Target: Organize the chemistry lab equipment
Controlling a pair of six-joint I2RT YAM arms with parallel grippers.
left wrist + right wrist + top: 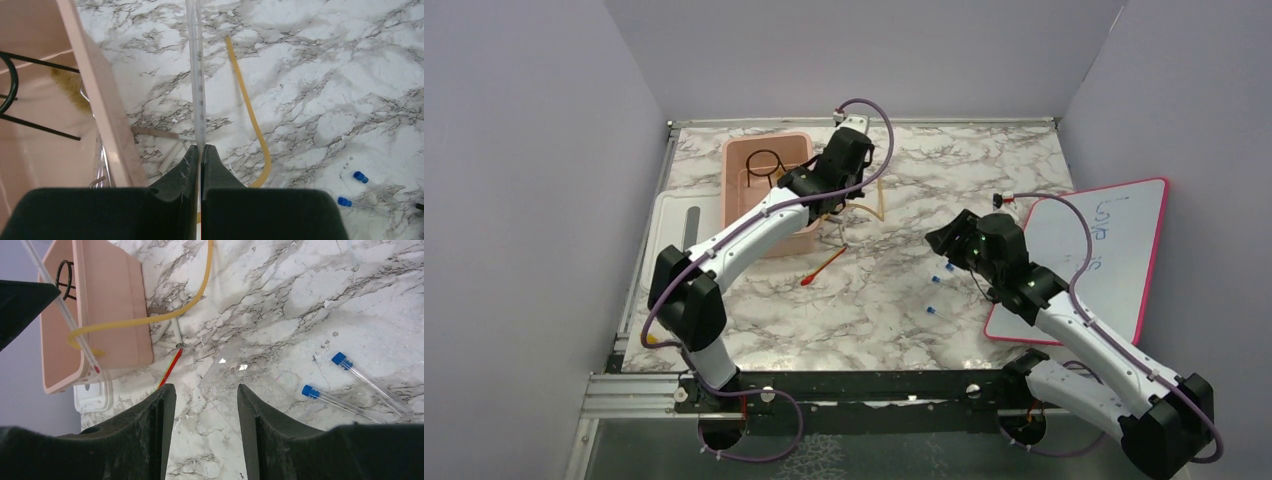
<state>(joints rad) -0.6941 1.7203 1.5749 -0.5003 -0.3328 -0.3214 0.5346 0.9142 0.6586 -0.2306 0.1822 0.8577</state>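
Marble-patterned table [894,320], tan rubber tube [245,100]

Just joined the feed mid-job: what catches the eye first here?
The left tool is shut on a thin clear rod beside the pink tub, which holds a black wire ring. The right tool hangs open over the marble table near two blue-capped tubes.

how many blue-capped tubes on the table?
3 blue-capped tubes on the marble left of the whiteboard: first tube and second tube close together, third tube nearer the arm bases. Wrist views show only two; others may be hidden.
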